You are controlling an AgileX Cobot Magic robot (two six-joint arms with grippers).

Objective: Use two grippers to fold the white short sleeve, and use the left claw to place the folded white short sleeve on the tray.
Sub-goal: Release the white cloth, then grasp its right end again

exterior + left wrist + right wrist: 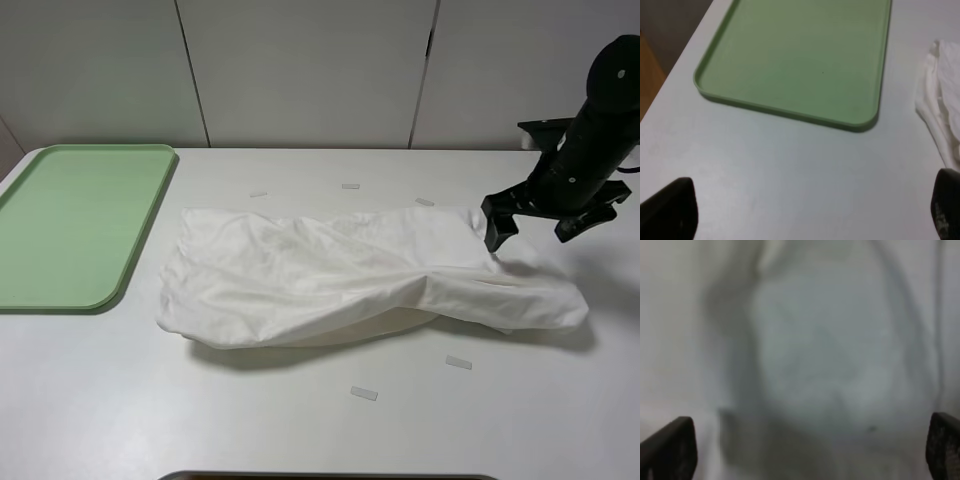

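Right gripper point(538, 228) over the shirt's right end, both claws empty

The white short sleeve point(340, 275) lies on the table point(300, 420) as 1 long wrinkled band, just beside the tray point(70, 225) but not on it; the right gripper hovers above its right end, jaws spread wide, holding nothing; the left claw point(810, 212) hangs over bare table near the tray's rim, jaws also wide and empty; the next fold likely needs both layers pinched at the end hem, lifted only enough to clear, then carried left in line with the band; a shallow bite risks dropping 1 layer.

Crumpled white short sleeve point(330, 275) near tray point(70, 225)
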